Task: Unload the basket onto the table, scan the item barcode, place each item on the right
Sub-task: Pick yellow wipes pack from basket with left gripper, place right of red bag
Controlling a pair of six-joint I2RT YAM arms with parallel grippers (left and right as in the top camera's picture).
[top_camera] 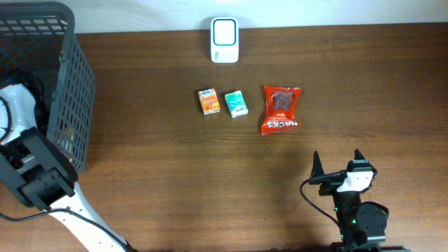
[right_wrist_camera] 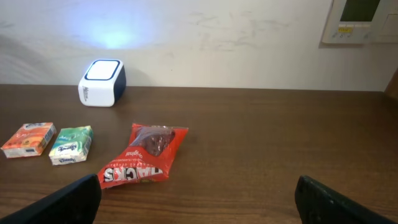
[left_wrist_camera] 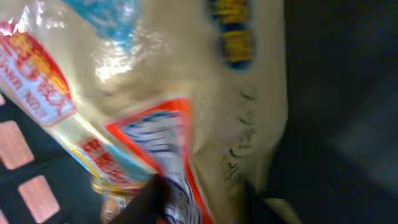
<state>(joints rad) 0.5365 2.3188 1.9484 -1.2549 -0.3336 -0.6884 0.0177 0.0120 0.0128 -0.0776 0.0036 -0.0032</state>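
Three small packs lie in a row on the worktop (top_camera: 175, 175) in the overhead view, short of the scanner (top_camera: 225, 40) that stands at the middle of the far edge: an orange pack (top_camera: 208, 101), a teal pack (top_camera: 236, 103) and a red snack bag (top_camera: 281, 110). The basket (top_camera: 70, 84) fills the far left corner, and the left arm (top_camera: 35, 175) reaches in at its side, its tip hidden from above. The right pincer (top_camera: 337, 157) rests by the near edge toward the right corner, well apart from the basket. From the left wrist, a pale printed packet (left_wrist_camera: 186, 74) fills the frame, lying slantwise inside the basket, its long axis running from upper left to lower middle. The left pincer (left_wrist_camera: 208, 199) is right at its lower end, one dark finger on each side, but through the blur I cannot tell whether it is clenched on the packet or only closing round it. From the right wrist, that pincer stands released and empty, facing the row and the scanner. The left arm is plainly the nearer. Judging from this, the packet must come up out of the basket and travel right along the far edge to the scanner.
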